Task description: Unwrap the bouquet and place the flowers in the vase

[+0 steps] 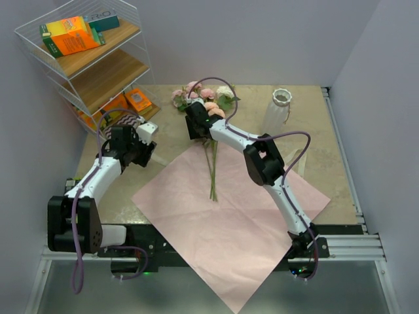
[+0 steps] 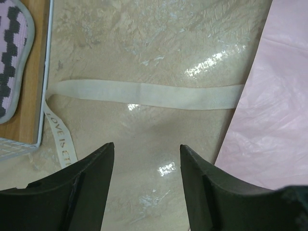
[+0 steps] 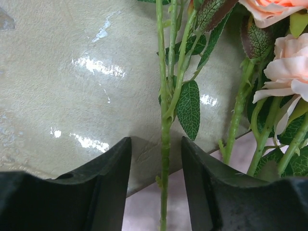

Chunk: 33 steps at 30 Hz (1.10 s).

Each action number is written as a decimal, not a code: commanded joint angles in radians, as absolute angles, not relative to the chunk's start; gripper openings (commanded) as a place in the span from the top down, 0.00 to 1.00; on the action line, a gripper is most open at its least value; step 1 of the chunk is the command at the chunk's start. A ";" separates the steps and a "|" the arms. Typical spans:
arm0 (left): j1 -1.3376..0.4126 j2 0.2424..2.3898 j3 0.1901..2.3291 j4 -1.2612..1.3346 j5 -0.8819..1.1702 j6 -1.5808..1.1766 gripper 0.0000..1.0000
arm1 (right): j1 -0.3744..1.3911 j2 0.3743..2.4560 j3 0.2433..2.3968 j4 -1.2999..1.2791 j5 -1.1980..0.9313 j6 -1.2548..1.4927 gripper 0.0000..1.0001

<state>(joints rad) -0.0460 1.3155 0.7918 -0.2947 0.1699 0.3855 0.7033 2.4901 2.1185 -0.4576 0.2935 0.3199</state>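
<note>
Nearest me, across the table's front edge, a flat sheet of pale pink wrapping paper (image 1: pixel 229 222) lies opened out; on it the long-stemmed artificial roses (image 1: pixel 212 170), pink and cream on thin green stems, lie with their long axis running straight away from me, cut ends near, heads far; to the left, well apart from them, my left gripper (image 1: pixel 141 156) hangs with jaws spread and nothing between them, and only its wrist view shows the flat beige ribbon (image 2: pixel 144 94) loose on the table (image 2: pixel 144 38) just ahead of it; further out, my right gripper (image 1: pixel 195 123) sits over the stems just short of the heads, plainly the arm nearer the roses; the top view hides its jaws, but its own wrist view shows them parted, one stem (image 3: pixel 165 120) running up between the fingers (image 3: pixel 106 183) with a gap on each side, the rest outside to the right; farthest, right of the blooms and apart from them, the small white ribbed ceramic vase (image 1: pixel 278 110) stands upright, so I judge the lift must carry rightward and tip the stems down.
</note>
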 commanded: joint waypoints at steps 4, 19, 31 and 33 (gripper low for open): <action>-0.037 1.281 0.790 -0.268 0.152 0.407 0.38 | 0.696 2.454 2.117 -0.430 0.270 0.339 0.73; -0.028 1.281 0.788 -0.275 0.141 0.411 0.39 | 0.696 2.235 2.020 -0.295 0.279 0.333 1.00; -0.025 1.285 0.801 -0.290 0.141 0.411 0.39 | 0.695 1.775 1.780 -0.014 0.377 0.198 1.00; -0.025 1.285 0.804 -0.295 0.144 0.413 0.39 | 0.689 1.697 1.720 0.143 0.467 0.114 1.00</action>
<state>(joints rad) -0.0330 1.3010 0.7872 -0.3031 0.1413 0.3893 0.6991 1.8458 1.8202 -0.1501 0.3122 0.2623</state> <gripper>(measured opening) 0.610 0.088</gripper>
